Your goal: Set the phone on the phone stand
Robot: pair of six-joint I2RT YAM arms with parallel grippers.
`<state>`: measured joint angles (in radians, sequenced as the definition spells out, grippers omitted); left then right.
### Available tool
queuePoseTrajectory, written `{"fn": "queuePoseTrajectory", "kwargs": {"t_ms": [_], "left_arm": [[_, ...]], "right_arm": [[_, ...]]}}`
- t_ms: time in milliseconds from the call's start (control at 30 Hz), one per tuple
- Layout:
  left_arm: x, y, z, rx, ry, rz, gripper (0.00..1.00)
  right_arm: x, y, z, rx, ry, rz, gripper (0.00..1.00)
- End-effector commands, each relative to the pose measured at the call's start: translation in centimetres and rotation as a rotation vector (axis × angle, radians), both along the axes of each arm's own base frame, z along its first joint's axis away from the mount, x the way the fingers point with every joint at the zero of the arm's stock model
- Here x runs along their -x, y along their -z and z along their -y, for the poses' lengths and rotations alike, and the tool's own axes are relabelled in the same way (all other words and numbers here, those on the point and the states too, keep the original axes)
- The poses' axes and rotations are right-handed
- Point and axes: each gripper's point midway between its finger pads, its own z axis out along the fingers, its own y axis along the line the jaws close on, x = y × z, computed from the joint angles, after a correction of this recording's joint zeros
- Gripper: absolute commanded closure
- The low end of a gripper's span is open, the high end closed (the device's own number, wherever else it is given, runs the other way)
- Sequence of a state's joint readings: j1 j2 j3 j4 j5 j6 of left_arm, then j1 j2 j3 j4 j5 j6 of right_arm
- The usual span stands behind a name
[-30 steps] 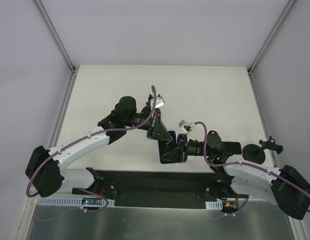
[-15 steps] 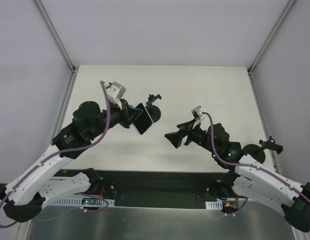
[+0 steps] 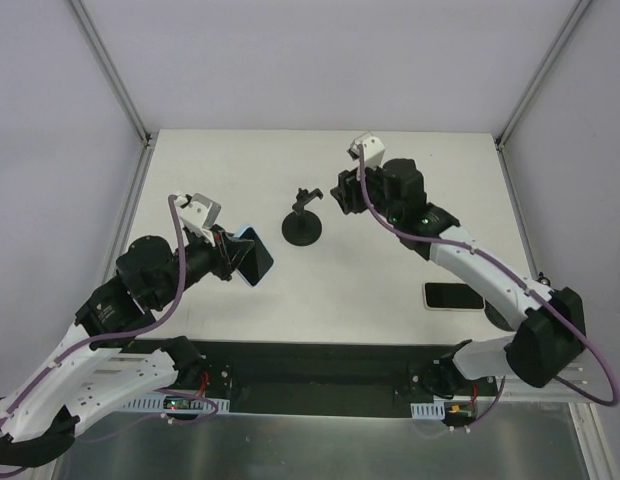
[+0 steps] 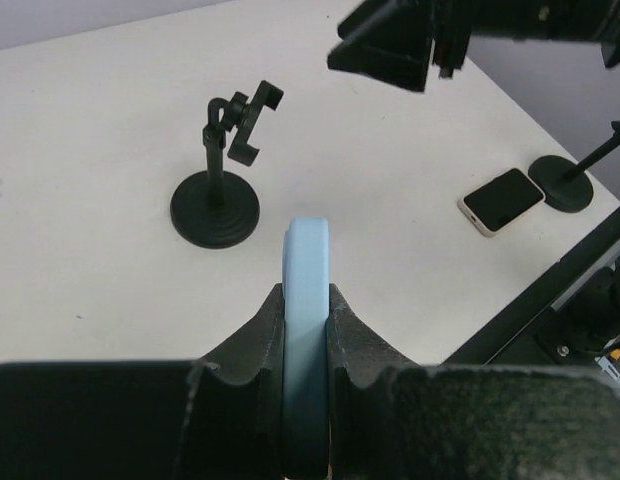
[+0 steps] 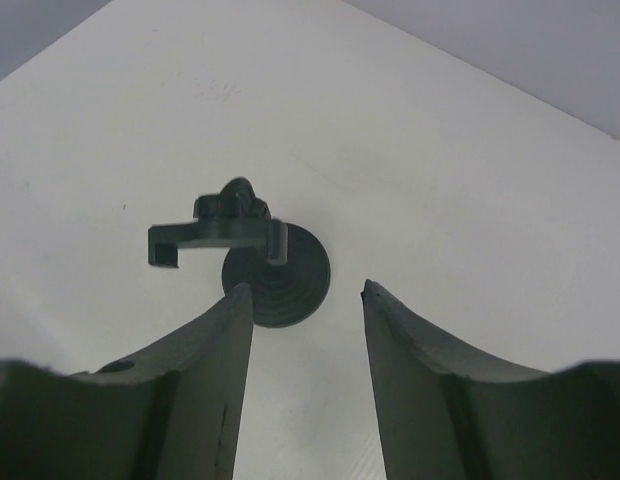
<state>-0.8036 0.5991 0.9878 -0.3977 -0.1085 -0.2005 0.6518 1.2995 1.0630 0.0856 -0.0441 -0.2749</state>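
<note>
the right arm has just swung clear of the middle, and its right claw (image 3: 342, 193) is now hovering to the right of the phone stand (image 3: 304, 215), released and gripping nothing. the stand is sitting to its left. the left claw (image 3: 240, 258) is clenching the light blue phone (image 3: 254, 257) edge-up, off the surface (image 3: 410, 180), with the stand ahead of it and apart. a second ago both claws were huddling together mid-surface. now they are standing well apart, so the left arm seems free to carry the phone forward to the cradle. a second phone (image 3: 452, 296) is lying well behind the right claw.
</note>
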Motion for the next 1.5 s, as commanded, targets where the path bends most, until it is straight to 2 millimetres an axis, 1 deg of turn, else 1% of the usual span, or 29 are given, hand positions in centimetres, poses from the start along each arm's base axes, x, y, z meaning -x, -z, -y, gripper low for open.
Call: {"fn": "queuePoseTrajectory", "kwargs": {"t_ms": [0, 67, 133, 167, 200, 267, 333, 367, 433, 467, 533, 600, 633, 667, 733, 833, 933, 1033, 1067, 1167, 1200, 1233, 1267, 1300, 1333, 1367, 1400, 1433, 1467], "left_arm": [[0.7, -2.0, -0.2, 0.067, 0.019, 0.056, 1.0], [0.7, -2.0, -0.3, 0.067, 0.018, 0.063, 1.0], [0.8, -2.1, -0.3, 0.058, 0.024, 0.072, 1.0], [0.8, -2.2, -0.4, 0.054, 0.027, 0.081, 1.0], [0.8, -2.3, -0.4, 0.053, 0.027, 0.085, 1.0], [0.8, -2.2, -0.4, 0.05, 0.029, 0.085, 1.0], [0.9, -2.3, -0.5, 0.055, 0.027, 0.091, 1.0], [0.9, -2.2, -0.6, 0.052, 0.026, 0.09, 1.0], [0.9, -2.2, -0.6, 0.055, 0.023, 0.093, 1.0], [0.9, -2.2, -0.6, 0.056, 0.024, 0.092, 1.0], [0.9, -2.1, -0.4, 0.054, 0.03, 0.09, 1.0], [0.8, -1.9, -0.3, 0.051, 0.032, 0.084, 1.0], [0.8, -1.8, -0.3, 0.049, 0.033, 0.082, 1.0], [0.8, -1.8, -0.2, 0.05, 0.036, 0.081, 1.0], [0.9, -1.8, -0.1, 0.05, 0.043, 0.081, 1.0], [0.8, -1.6, 0.0, 0.049, 0.045, 0.076, 1.0], [0.8, -1.2, 0.4, 0.047, 0.057, 0.063, 1.0], [0.7, -0.7, 0.8, 0.042, 0.064, 0.048, 1.0], [0.6, -0.6, 0.9, 0.04, 0.067, 0.047, 1.0], [0.3, 0.1, 1.6, 0.026, 0.084, 0.033, 1.0], [0.2, 0.5, 2.2, 0.017, 0.104, 0.027, 1.0], [0.3, 0.7, 2.7, 0.012, 0.129, 0.021, 1.0], [0.3, 0.6, 3.2, 0.011, 0.148, 0.025, 1.0], [0.1, 1.1, 4.0, 0.0, 0.173, 0.012, 1.0], [0.3, 0.4, 4.8, 0.015, 0.221, 0.026, 1.0], [0.6, 0.0, 5.5, 0.024, 0.259, 0.031, 1.0], [0.5, 0.2, 6.5, 0.021, 0.298, 0.029, 1.0], [1.2, -1.3, 7.8, 0.057, 0.385, 0.085, 1.0], [1.5, -1.7, 8.5, 0.067, 0.428, 0.108, 1.0]], "right_arm": [[-1.1, -0.8, -2.8, 0.023, -0.126, -0.05, 0.52], [-1.6, 0.0, -3.5, 0.027, -0.132, -0.079, 0.52], [-1.8, 0.8, -3.8, 0.044, -0.13, -0.101, 0.52], [-2.4, 1.2, -3.8, 0.059, -0.11, -0.108, 0.52], [-2.4, 1.3, -3.9, 0.065, -0.109, -0.112, 0.52], [-2.4, 2.1, -4.2, 0.076, -0.126, -0.124, 0.55], [-2.6, 2.4, -4.4, 0.086, -0.132, -0.127, 0.6], [-2.8, 2.9, -4.5, 0.096, -0.128, -0.136, 0.61], [-3.0, 2.9, -4.7, 0.105, -0.132, -0.13, 0.63], [-3.3, 3.3, -4.8, 0.112, -0.129, -0.137, 0.62], [-3.6, 3.2, -5.1, 0.113, -0.132, -0.133, 0.62], [-3.9, 3.8, -5.3, 0.129, -0.135, -0.143, 0.62], [-4.1, 3.4, -5.4, 0.13, -0.134, -0.14, 0.62], [-4.4, 3.9, -5.4, 0.14, -0.13, -0.145, 0.63], [-4.8, 3.8, -5.6, 0.146, -0.132, -0.14, 0.64], [-5.1, 3.5, -6.0, 0.16, -0.142, -0.133, 0.68], [-5.4, 3.7, -6.1, 0.17, -0.143, -0.138, 0.74], [-4.8, 3.5, -6.5, 0.168, -0.178, -0.132, 0.89], [-4.7, 3.7, -6.5, 0.174, -0.178, -0.134, 0.99], [-3.7, 3.4, -6.2, 0.175, -0.171, -0.132, 0.99], [-3.0, 3.9, -6.1, 0.182, -0.168, -0.147, 0.99], [-2.6, 3.3, -5.6, 0.16, -0.138, -0.151, 0.99], [-2.1, 3.2, -5.4, 0.15, -0.125, -0.162, 0.99], [-1.3, 4.0, -5.1, 0.156, -0.115, -0.192, 0.99], [-0.6, 3.2, -4.7, 0.14, -0.095, -0.188, 0.99], [-0.1, 3.2, -4.6, 0.13, -0.077, -0.2, 0.99], [0.7, 3.4, -4.8, 0.133, -0.072, -0.208, 0.99], [1.5, 3.6, -4.5, 0.132, -0.068, -0.213, 0.99], [2.0, 3.8, -4.6, 0.118, -0.07, -0.229, 0.99]]}}
